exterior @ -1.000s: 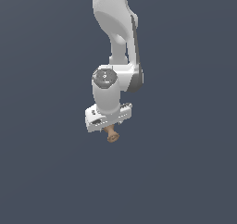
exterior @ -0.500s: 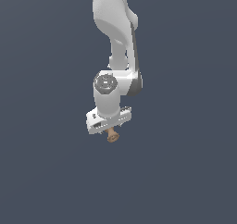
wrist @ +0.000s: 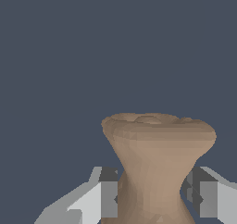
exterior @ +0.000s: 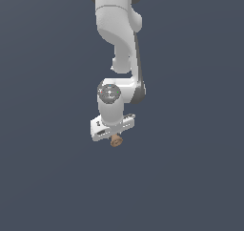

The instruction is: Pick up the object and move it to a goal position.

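The object (exterior: 116, 141) is a small tan-brown spool with flared ends and a narrow waist. In the exterior view it pokes out just below the white gripper (exterior: 114, 135), in the middle of the picture. In the wrist view the object (wrist: 155, 163) fills the lower centre, and both fingers (wrist: 104, 197) stand open on either side of its narrow waist. The gripper (wrist: 155, 195) is open around the object, which stands on the dark grey floor. The fingertips are hidden in the exterior view.
The white arm (exterior: 119, 39) comes down from the top of the exterior view. The dark grey floor (exterior: 190, 177) surrounds it with no other objects in view.
The arm and gripper have shifted slightly toward the exterior view's right and a little down, with the object not yet held.
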